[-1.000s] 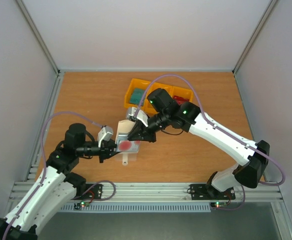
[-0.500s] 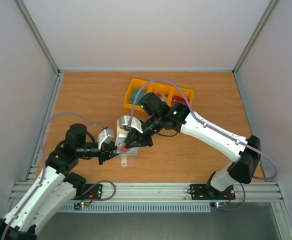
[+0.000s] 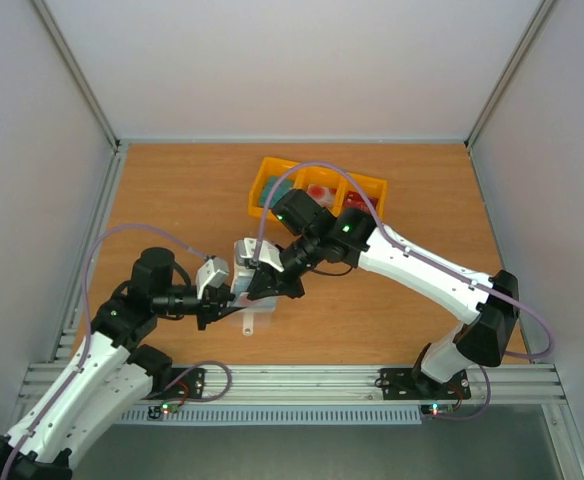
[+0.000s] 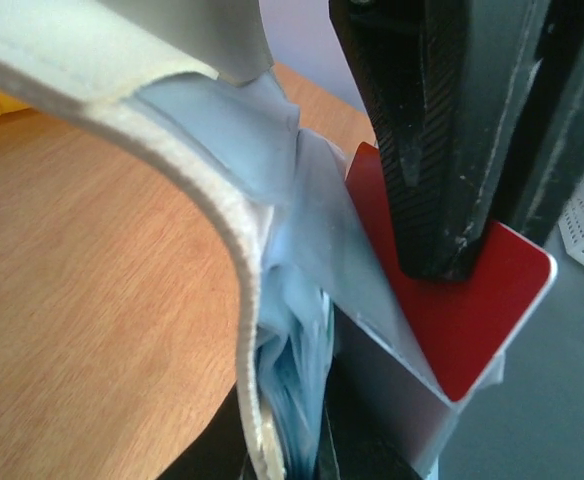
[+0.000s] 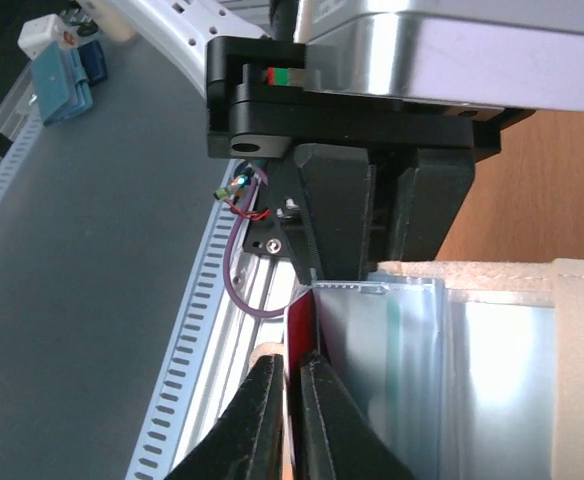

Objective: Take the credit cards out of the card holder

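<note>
Since a second ago the right arm has swung away from the yellow tray [image 3: 268,164] toward the near left, and the right claw [image 3: 259,290] has come down onto the card holder [image 3: 244,252]. The tray's middle compartment, covered before, now shows.

The left claw [image 3: 219,300] is pressed together on the holder's near-left edge and holds it open well above the desk [image 3: 172,200], with the strap tab [image 3: 249,326] at the near end. In the left wrist view the cream cover curls over the translucent grey-blue sleeves.

The right claw pinches the dark red card [image 4: 462,330], which sticks partly out of a sleeve. Its fingers [image 5: 264,405] sit on either face of the card's edge.

In the tray, a teal card [image 3: 272,192] lies in the left compartment and a pinkish red-and-white card [image 3: 319,191] in the middle one.
</note>
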`<state>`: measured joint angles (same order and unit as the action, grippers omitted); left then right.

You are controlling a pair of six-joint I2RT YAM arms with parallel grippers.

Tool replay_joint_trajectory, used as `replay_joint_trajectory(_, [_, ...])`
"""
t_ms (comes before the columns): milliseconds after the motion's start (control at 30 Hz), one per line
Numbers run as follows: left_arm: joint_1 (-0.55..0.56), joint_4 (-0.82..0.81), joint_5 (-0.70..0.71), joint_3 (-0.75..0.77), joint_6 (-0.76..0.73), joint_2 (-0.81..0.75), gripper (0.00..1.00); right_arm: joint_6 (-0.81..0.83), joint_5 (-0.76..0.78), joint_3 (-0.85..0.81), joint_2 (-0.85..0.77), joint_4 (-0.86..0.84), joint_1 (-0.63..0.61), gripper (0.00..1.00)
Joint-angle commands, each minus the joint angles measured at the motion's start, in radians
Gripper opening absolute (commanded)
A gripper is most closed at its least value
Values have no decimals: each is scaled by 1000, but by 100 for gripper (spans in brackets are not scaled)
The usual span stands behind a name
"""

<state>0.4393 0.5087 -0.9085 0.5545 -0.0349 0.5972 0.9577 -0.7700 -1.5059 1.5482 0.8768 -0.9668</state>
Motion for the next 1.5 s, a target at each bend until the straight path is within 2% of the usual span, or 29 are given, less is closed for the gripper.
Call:
replay_joint_trajectory(0, [3, -48, 9, 45, -29, 0, 0, -20, -2, -41, 25, 32, -24, 6])
replay_joint_trajectory(267, [19, 83, 51, 35, -248, -14, 0, -75, -54, -86, 0, 47, 39, 3])
replay_joint_trajectory(367, [21, 99, 59, 33, -274, -14, 0, -83, -42, -83, -11, 45, 45, 3])
replay_joint_trajectory(733, [21, 73, 45, 31, -221, -16, 0, -131, -57, -46, -37, 14, 86, 8])
replay_joint_trajectory(933, [22, 34, 35, 34, -118, -12, 0, -177, -87, 3, -40, -53, 86, 3])
replay_joint_trajectory(1033, [21, 27, 36, 35, -93, -11, 0, -172, -79, 9, -44, -47, 85, 9])
replay_joint_trajectory(1267, [21, 19, 51, 40, -96, -10, 0, -121, 45, -6, -20, -35, 7, 15])
replay_joint_trajectory(1467, [21, 43, 47, 46, -125, -11, 0, -119, 55, -42, 34, -32, 4, 21])
